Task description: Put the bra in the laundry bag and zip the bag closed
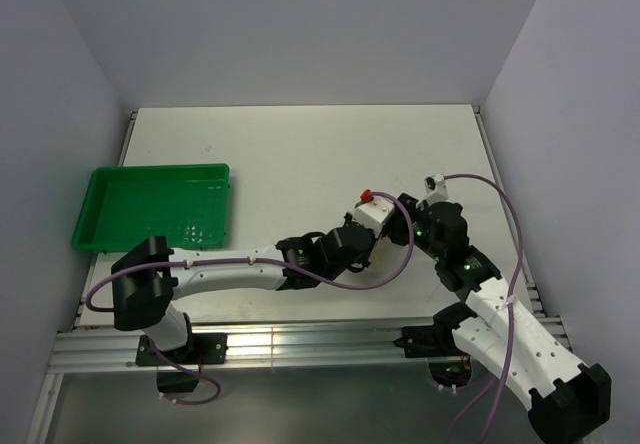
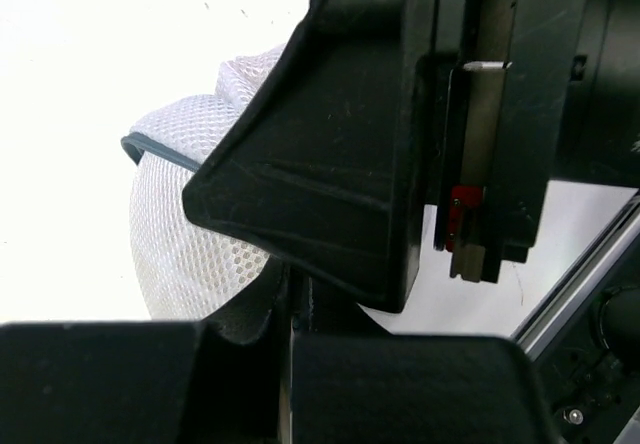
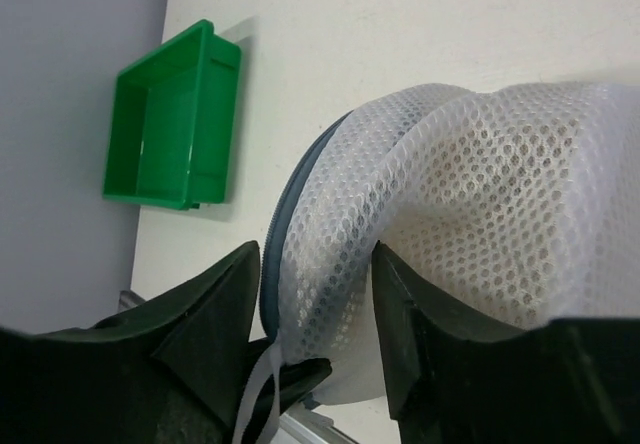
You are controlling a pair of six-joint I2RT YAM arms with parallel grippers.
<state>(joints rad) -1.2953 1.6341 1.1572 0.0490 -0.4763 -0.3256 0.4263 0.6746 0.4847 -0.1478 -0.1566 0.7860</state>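
Nearest, at six o'clock on the table (image 1: 300, 154), both arms are stretching inward from their bases and meeting just right of centre. The left gripper (image 2: 285, 299) is sitting fully closed. The white mesh of the laundry bag (image 3: 480, 184) is running in right where its black fingers meet and is pinched there.

The right gripper (image 3: 318, 264) is pointing in from about four o'clock with its jaws standing roughly half spread, straddling the bag's edge. Mesh is bulging up between the two fingers, and the dark blue zipper trim (image 3: 285, 214) is curving just beside one of them. Whether the fingers are pressing on the mesh is unclear. A white ribbon (image 3: 252, 394) is hanging by the trim low between the fingers.

The bag is hanging puffed up above the table beneath the two grippers. A brownish shade (image 3: 520, 179) is showing through its mesh, and what it belongs to cannot be told.

Farther off, at nine o'clock from the grippers, the green tray (image 1: 160, 171) is sitting well apart, near the table's left edge.
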